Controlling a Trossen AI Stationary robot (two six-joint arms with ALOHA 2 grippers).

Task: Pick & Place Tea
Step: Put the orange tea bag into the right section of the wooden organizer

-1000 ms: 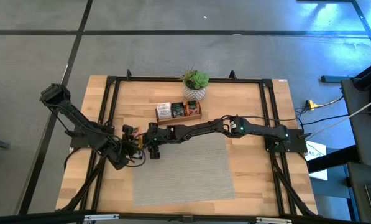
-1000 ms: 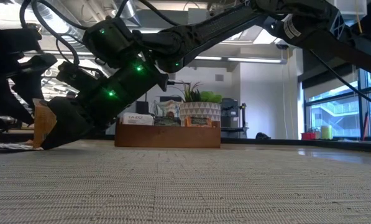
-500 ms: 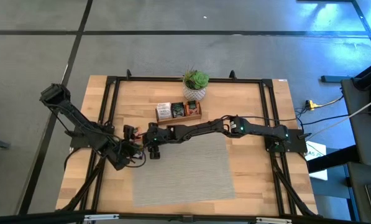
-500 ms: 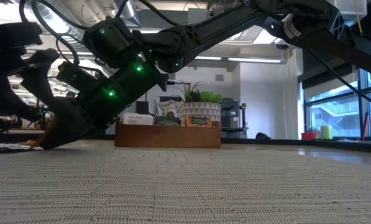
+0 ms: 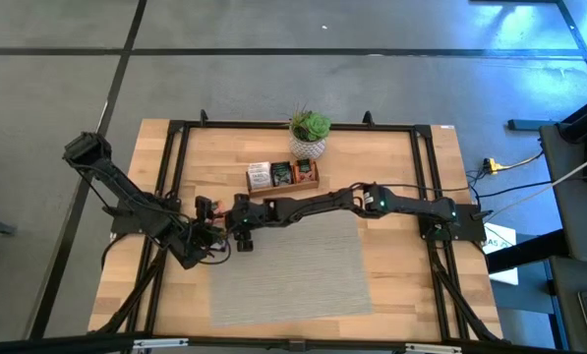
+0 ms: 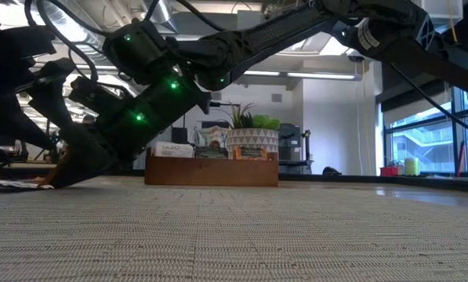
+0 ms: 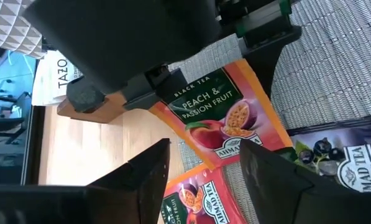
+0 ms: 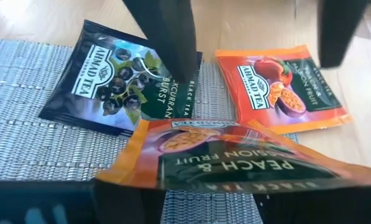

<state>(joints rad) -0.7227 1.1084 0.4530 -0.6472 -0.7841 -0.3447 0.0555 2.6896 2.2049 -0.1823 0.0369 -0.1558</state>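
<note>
— What is the right end effector [image 8: 173,193] pinching?
— A flat, glossy orange peach tea packet [image 8: 225,155], over the ribbed grey mat [image 8: 42,140] at the tabletop's left.
— And the left end effector [image 7: 201,171]?
— Fingers spread, just beside it. A dark blackcurrant packet [image 8: 120,78] and another orange packet [image 8: 281,87] lie flat below.

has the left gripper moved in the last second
Yes. In the low view the left gripper has risen off the orange peach tea packet, judged against the long wooden tray, and its fingers have spread.

Right gripper [image 5: 242,239] reaching far across, fingers pinched on something thin; left gripper [image 5: 214,233] just beside it, fingers apparently spread wide.
</note>
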